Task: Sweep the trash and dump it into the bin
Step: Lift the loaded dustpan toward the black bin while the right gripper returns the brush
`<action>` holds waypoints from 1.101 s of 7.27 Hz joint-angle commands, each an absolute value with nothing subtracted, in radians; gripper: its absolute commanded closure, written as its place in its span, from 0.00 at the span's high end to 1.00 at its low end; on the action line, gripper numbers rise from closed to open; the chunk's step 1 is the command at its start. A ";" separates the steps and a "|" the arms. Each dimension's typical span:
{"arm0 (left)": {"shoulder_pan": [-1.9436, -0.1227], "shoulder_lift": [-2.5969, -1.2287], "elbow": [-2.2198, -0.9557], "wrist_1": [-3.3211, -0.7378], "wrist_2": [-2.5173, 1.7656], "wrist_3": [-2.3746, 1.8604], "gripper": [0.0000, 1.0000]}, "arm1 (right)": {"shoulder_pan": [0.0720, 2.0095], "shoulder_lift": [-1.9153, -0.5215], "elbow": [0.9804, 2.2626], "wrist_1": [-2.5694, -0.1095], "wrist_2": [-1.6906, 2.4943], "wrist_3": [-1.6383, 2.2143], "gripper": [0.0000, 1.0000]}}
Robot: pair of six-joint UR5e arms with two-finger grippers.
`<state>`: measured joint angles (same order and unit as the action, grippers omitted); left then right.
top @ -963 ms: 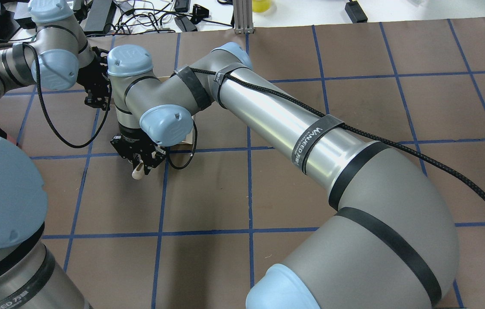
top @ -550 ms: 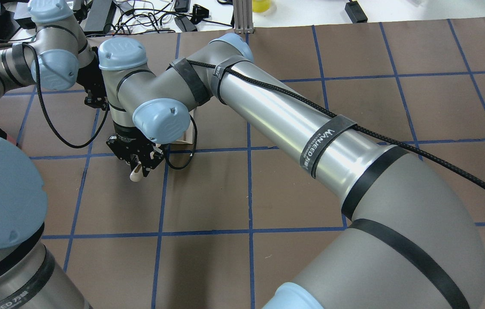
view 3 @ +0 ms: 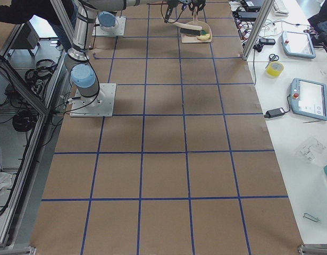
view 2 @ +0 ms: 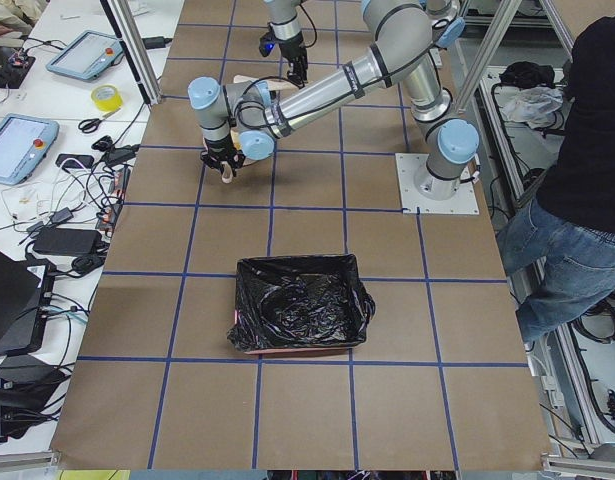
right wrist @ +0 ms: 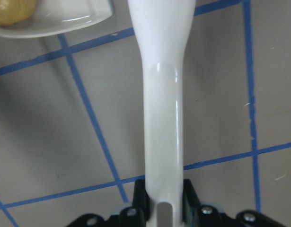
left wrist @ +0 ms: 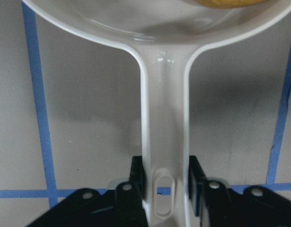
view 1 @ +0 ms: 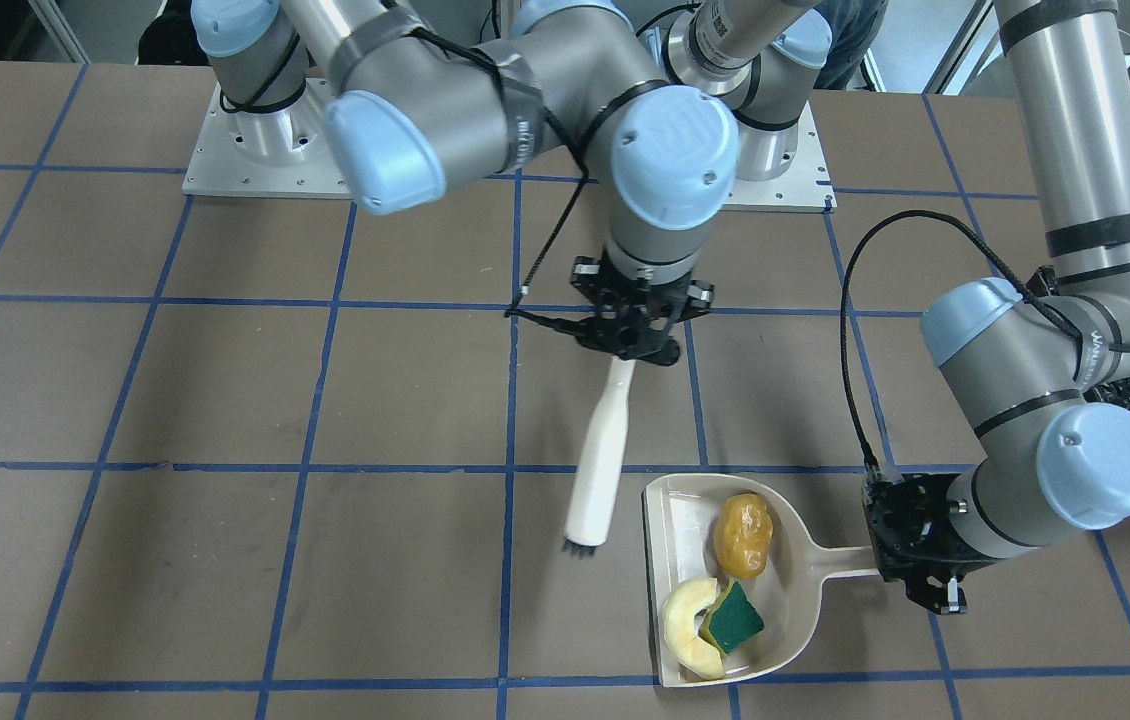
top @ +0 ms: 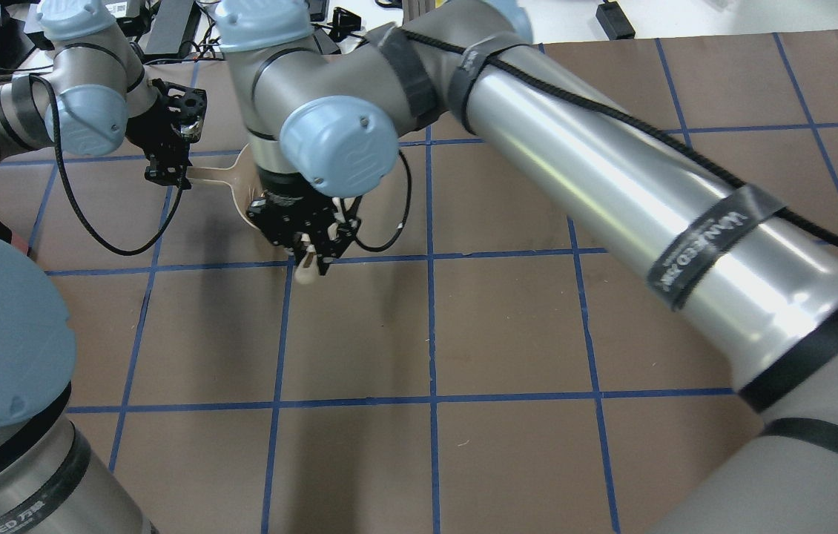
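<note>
- One bin (view 2: 255, 312), lined with crinkly black plastic, stands close beside the left arm. Nothing has been dumped in it yet, as far as can be seen.
- Sweeping looks finished, so the step in hand is the carry. The dustpan (view 1: 683, 518) must be lifted level, brought over the bin and tipped.
- Left gripper (view 1: 887, 572) is pinching the dustpan's handle end between its fingers.
- Right gripper (view 1: 627, 350) is clamped on the top of the white brush (view 1: 597, 470), whose bristles sit just beside the pan's open lip. The brush should clear away first.
- All the trash lies inside the pan: the orange lump (view 1: 743, 535) nearer the handle, and the green-topped sponge (view 1: 733, 618) touching the pale crescent slice (view 1: 683, 625).
- The arm strap (top: 708, 248) carries lettering that seems to read "WANEED". I see no other legible writing.
</note>
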<state>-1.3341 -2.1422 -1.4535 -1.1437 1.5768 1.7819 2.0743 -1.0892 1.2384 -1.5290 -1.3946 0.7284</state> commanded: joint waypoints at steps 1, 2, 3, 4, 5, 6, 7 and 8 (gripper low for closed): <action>-1.283 -2.122 -1.448 -1.160 1.475 1.824 0.00 | 1.839 -1.254 1.433 -1.528 -1.488 0.393 0.00; -1.219 -2.106 -1.451 -1.202 1.441 1.877 0.00 | 1.721 -1.287 1.489 -1.522 -1.494 0.276 0.00; -1.154 -2.100 -1.439 -1.238 1.430 1.966 0.00 | 1.615 -1.289 1.514 -1.523 -1.544 0.165 0.00; -1.088 -2.091 -1.434 -1.267 1.405 2.029 0.00 | 1.527 -1.282 1.519 -1.525 -1.590 0.056 0.00; -1.036 -2.077 -1.431 -1.273 1.401 2.130 0.00 | 1.453 -1.267 1.525 -1.554 -1.620 -0.065 0.00; -0.982 -2.075 -1.413 -1.307 1.401 2.190 0.00 | 1.384 -1.244 1.558 -1.636 -1.662 -0.137 0.00; -0.930 -2.080 -1.375 -1.348 1.401 2.277 0.00 | 1.327 -1.233 1.601 -1.729 -1.664 -0.235 0.00; -0.887 -2.077 -1.303 -1.444 1.405 2.307 0.00 | 1.306 -1.229 1.632 -1.779 -1.666 -0.274 0.00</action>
